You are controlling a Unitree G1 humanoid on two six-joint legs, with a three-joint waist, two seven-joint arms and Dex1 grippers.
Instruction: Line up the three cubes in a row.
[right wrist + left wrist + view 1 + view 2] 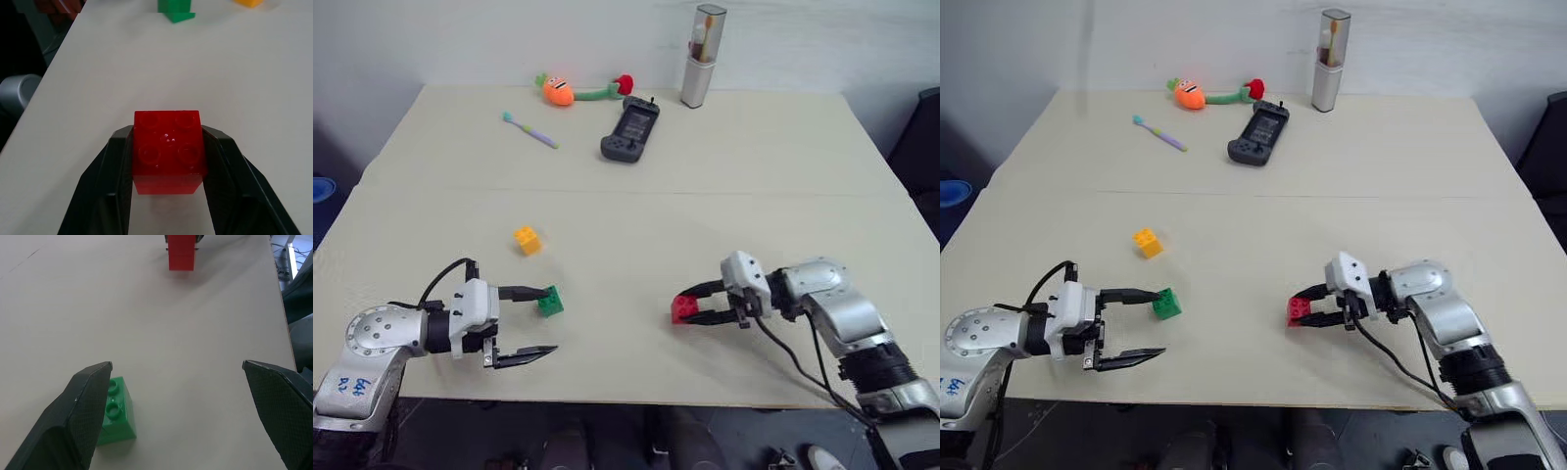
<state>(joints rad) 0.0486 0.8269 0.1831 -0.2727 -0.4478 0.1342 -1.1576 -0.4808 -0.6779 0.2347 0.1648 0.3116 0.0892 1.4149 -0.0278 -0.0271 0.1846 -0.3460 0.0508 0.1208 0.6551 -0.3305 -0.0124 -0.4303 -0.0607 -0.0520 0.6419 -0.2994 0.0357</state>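
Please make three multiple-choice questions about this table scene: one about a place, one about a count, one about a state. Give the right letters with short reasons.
1. Where is the green cube?
A. beside the far finger of the left gripper
B. on top of the yellow-orange cube
C. next to the game controller

2. How many studded cubes lie on the table?
A. two
B. three
C. five

3. What is the state of the right gripper?
A. wide open over bare table
B. shut on the red cube
C. holding the toothbrush

Answers: 1 A, the green cube sits against that finger's tip, on its inner side. 2 B, one yellow-orange, one green, one red. 3 B, both fingers press the red cube's sides.
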